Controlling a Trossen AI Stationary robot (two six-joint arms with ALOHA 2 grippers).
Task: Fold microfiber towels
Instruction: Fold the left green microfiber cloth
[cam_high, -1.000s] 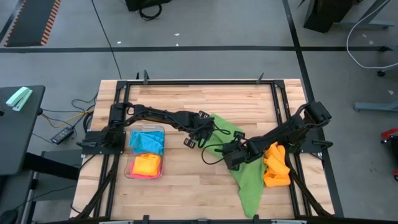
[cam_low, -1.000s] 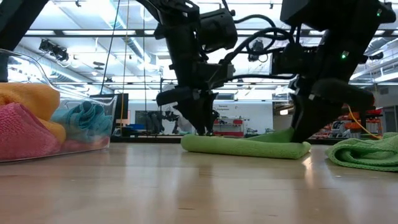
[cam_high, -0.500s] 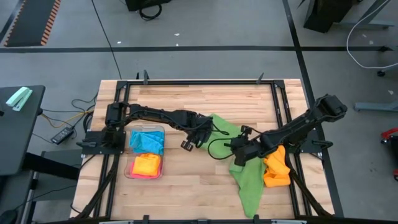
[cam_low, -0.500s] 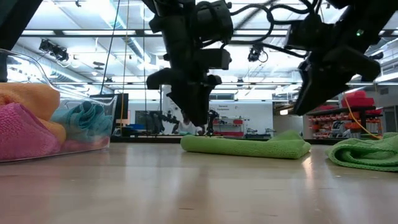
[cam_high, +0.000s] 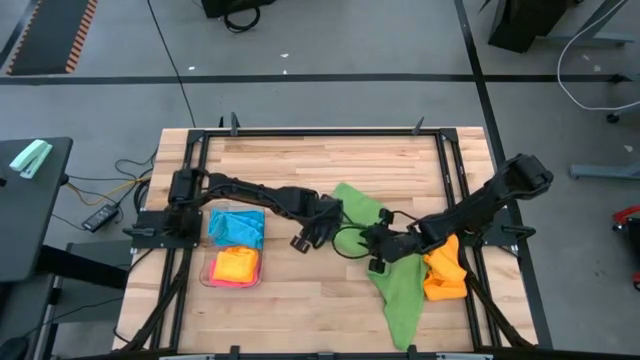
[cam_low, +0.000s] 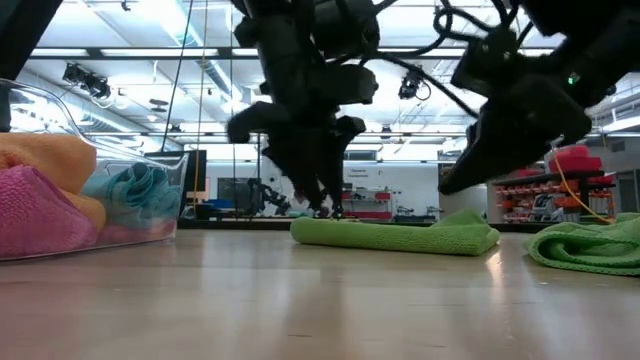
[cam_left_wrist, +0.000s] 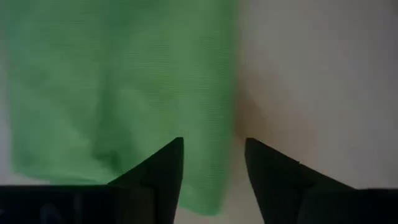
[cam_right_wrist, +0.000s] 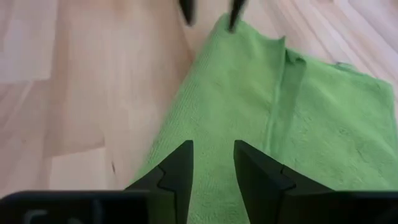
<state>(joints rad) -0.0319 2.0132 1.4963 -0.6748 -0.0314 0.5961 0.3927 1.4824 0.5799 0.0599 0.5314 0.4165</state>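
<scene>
Open wooden table lies in front of me and across the far side, while the green and orange towels fill my right, the clear tray of folded towels blocks my left, and my two arms cross the middle.

We counted two green towels on the table, one orange towel beside them, and one clear tray holding three towels: blue, orange, pink.
</scene>
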